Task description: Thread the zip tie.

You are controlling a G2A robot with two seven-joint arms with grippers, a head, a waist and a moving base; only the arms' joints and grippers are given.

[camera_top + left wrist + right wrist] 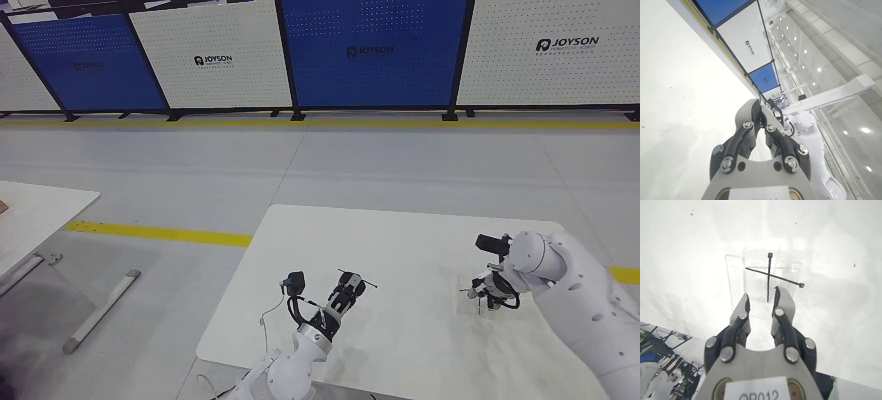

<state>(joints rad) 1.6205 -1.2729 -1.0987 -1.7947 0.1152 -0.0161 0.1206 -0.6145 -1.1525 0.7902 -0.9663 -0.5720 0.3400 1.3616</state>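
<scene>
My left gripper [760, 111] is shut on a thin black zip tie [759, 93] whose end pokes out past the fingertips. In the top view this gripper [347, 292] is at the table's front middle, with the tie [358, 278] across its tip. My right gripper [762, 292] is open and hangs just above a clear plastic stand [734, 275]. Two more black zip ties lie crossed on that stand: one [769, 275] points at the gap between the jaws, the other [789, 281] runs slantwise. The top view places the right gripper [483, 296] at the table's right side.
The white table [400, 250] has bare room between the two arms. Its front edge lies close behind the left arm. Grey floor with yellow lines and blue and white panels [370, 50] lie beyond the far edge.
</scene>
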